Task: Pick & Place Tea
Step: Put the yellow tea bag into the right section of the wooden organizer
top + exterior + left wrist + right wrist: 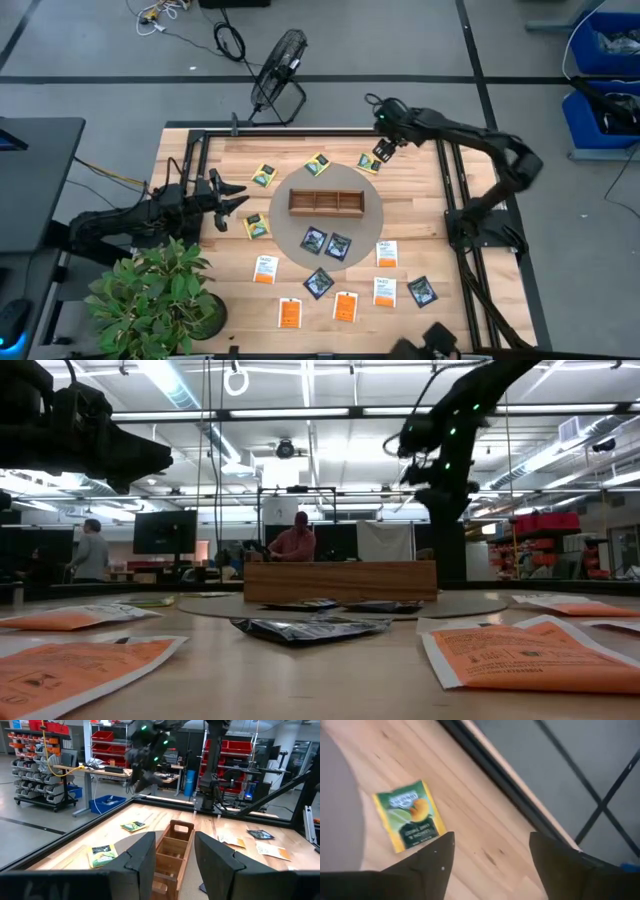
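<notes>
Right gripper (384, 148): raised at the far right of the table, fingers spread wide, nothing between them; a yellow-green packet (411, 815) lies on the wood just beside it.
Left gripper (232, 198): at the left side, part-open, holding nothing, facing the wooden tray (326, 203).
Tea packets (327, 243): scattered flat around the tray, mostly on the near side.

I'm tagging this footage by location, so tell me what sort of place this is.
Most likely a robotics lab or workshop. Shelving with red storage bins lines the far wall, a person sits at a workbench behind the light wooden table, and a black floor fan stands on grey flooring.
</notes>
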